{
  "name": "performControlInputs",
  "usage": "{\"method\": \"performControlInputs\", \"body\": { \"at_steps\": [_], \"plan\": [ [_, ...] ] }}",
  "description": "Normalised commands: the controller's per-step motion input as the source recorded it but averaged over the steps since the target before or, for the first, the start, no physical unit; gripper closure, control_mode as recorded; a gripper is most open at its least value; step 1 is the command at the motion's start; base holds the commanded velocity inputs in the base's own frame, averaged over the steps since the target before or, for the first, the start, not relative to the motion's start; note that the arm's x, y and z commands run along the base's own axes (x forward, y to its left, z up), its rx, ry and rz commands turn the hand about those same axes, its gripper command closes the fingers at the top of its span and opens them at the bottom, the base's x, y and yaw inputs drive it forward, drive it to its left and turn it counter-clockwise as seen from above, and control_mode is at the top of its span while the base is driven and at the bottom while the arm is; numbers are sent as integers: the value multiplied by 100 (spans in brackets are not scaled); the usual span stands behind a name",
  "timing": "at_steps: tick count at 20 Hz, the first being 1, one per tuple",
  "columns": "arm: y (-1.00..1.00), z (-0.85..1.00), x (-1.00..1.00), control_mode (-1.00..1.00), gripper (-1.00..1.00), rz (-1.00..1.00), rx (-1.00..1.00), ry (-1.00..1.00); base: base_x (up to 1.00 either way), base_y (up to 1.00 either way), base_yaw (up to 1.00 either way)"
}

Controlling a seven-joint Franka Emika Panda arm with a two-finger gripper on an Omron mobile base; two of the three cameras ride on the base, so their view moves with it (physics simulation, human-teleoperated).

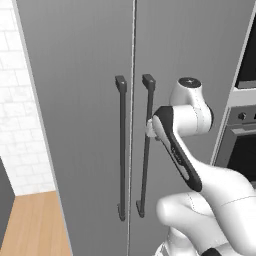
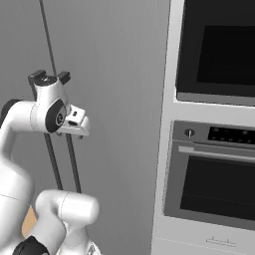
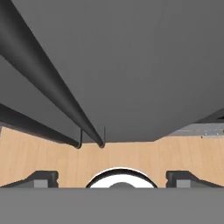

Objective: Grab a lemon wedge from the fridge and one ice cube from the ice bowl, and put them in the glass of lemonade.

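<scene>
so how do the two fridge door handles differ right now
The left door handle stands free, nothing near it; the right door handle has the arm's hand beside it at mid-height. In the hand view the right door handle runs nearer and looks thicker, the left door handle farther. Both are long dark vertical bars flanking the seam of the shut fridge.

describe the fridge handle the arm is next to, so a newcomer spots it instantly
Find the tall matte grey fridge left of the black-fronted wall oven. Two long dark vertical bars flank its centre seam. It's the right handle, nearest the oven, with the white arm's wrist against it.
</scene>
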Motion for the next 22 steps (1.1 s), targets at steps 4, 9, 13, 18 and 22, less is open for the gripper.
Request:
{"method": "performControlInputs", "body": {
  "at_steps": [4, 9, 13, 18, 22],
  "plan": [
    [14, -37, -12, -100, -100, -7, 3, -6, 0, 0, 0],
    [0, -3, -7, 100, -100, 0, 1, -3, -34, 18, 0],
    [0, 0, 0, 100, -100, 0, 0, 0, -67, 36, 0],
    [0, 0, 0, 100, -100, 0, 0, 0, -27, 56, 0],
    [0, 0, 0, 100, -100, 0, 0, 0, -7, 4, 0]
  ]
}}
